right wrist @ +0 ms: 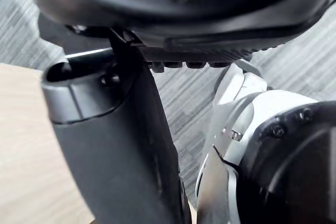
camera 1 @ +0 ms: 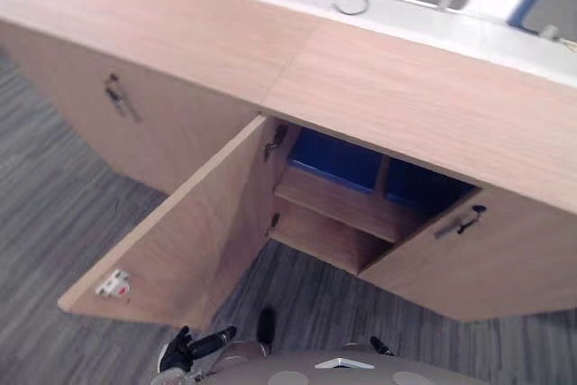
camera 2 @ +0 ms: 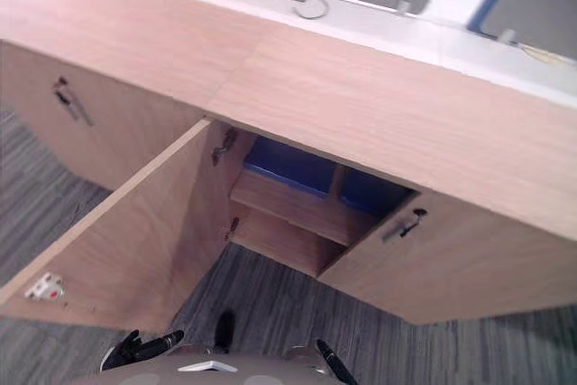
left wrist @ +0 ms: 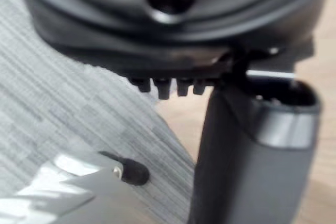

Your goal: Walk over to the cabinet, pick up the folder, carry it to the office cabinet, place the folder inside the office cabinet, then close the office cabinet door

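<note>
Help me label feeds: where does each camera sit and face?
Left eye view: on the head, looking down at the cabinet; left hand low.
Right eye view: beside it, same cabinet; right hand low.
Left wrist view: along left hand, at carpet.
Right wrist view: along right hand, at carpet.
Both eyes share the blue bins.

The robot's dark left hand [camera 1: 185, 349] hangs low at its left side, with its fingers [camera 1: 216, 343] loosely extended and holding nothing. The dark right hand [camera 2: 326, 358] hangs low on the right, fingers straight and empty, with its thick dark thumb [right wrist: 113, 145] standing out.
</note>
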